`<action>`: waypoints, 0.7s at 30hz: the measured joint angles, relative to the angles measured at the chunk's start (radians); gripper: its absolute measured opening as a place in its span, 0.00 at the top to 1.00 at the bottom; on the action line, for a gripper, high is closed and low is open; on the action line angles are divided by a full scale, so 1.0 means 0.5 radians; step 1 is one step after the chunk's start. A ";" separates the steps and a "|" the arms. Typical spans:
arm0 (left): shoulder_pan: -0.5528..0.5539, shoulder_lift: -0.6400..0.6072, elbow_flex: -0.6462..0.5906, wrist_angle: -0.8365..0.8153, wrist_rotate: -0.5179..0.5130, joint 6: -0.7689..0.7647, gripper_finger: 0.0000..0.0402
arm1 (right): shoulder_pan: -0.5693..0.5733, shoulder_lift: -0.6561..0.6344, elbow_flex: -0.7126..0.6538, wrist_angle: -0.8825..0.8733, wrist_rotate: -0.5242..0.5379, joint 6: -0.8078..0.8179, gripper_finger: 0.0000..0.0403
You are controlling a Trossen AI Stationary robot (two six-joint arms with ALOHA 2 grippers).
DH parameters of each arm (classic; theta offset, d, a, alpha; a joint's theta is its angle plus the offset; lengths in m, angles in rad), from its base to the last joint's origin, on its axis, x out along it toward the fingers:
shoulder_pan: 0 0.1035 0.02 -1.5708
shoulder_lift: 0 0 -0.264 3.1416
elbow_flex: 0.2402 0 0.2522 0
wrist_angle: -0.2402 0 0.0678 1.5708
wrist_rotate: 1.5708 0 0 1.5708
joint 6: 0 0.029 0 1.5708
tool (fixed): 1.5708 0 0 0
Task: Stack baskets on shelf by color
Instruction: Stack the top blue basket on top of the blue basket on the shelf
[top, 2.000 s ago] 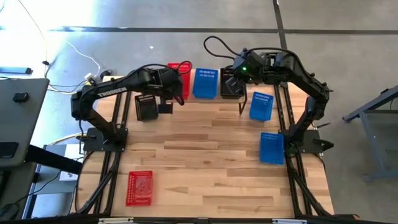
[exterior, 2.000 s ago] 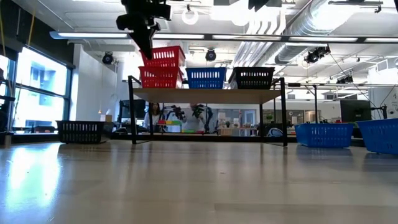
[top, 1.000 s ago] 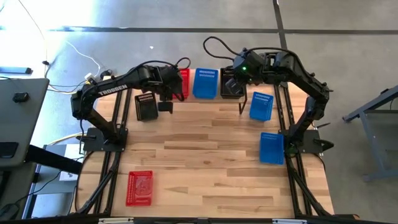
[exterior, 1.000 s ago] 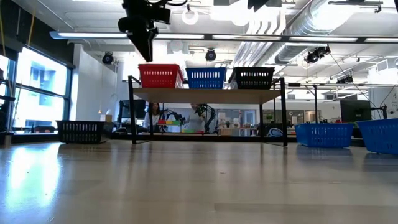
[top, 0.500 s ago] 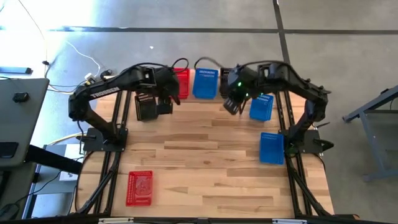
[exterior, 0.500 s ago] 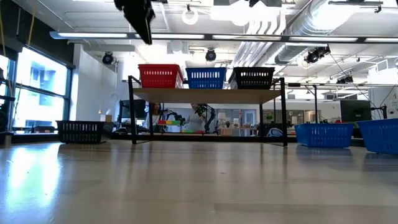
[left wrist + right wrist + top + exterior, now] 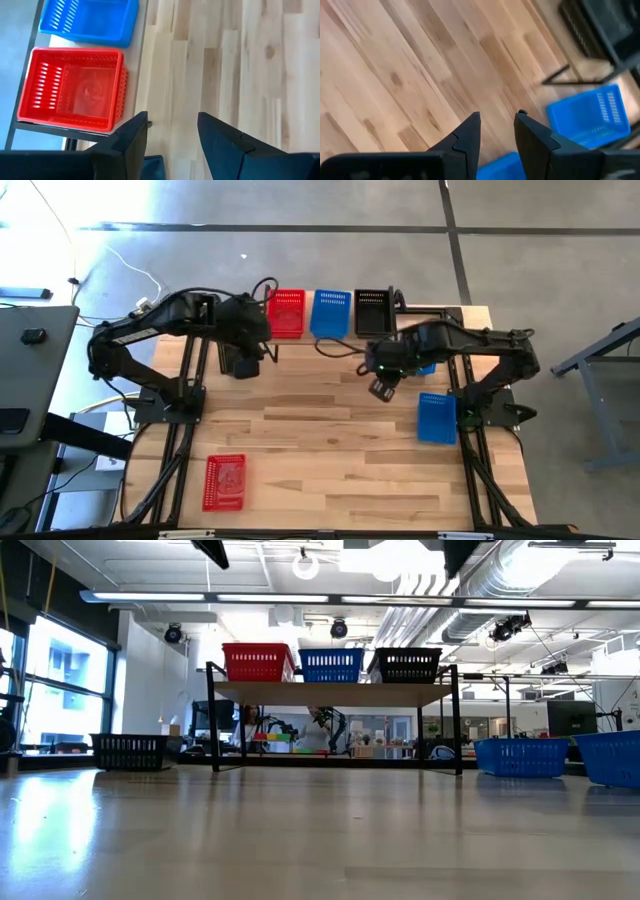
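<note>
Both arms have pulled back from the shelf (image 7: 330, 330) at the table's far edge, where red (image 7: 288, 313), blue (image 7: 331, 313) and black (image 7: 375, 312) baskets sit side by side. Left gripper (image 7: 172, 130) hangs released and empty near the red basket, over the far left of the table. Right gripper (image 7: 497, 131) hangs parted, empty, over bare wood near the loose blue baskets (image 7: 436, 417) at the right edge.

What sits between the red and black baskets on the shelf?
A blue basket sits between the red basket and black basket on the shelf; high and low views agree.
</note>
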 joint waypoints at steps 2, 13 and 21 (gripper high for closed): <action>-0.011 -0.035 -0.001 0.001 0.002 -0.008 0.59 | 0.022 -0.080 -0.130 -0.001 -0.019 0.041 0.74; -0.015 -0.092 -0.002 0.005 -0.049 -0.023 0.59 | 0.013 -0.548 -0.912 0.145 -0.086 -0.295 0.74; -0.015 -0.090 -0.002 0.008 -0.056 -0.023 0.59 | -0.075 -0.760 -1.367 0.446 -0.050 -0.761 0.74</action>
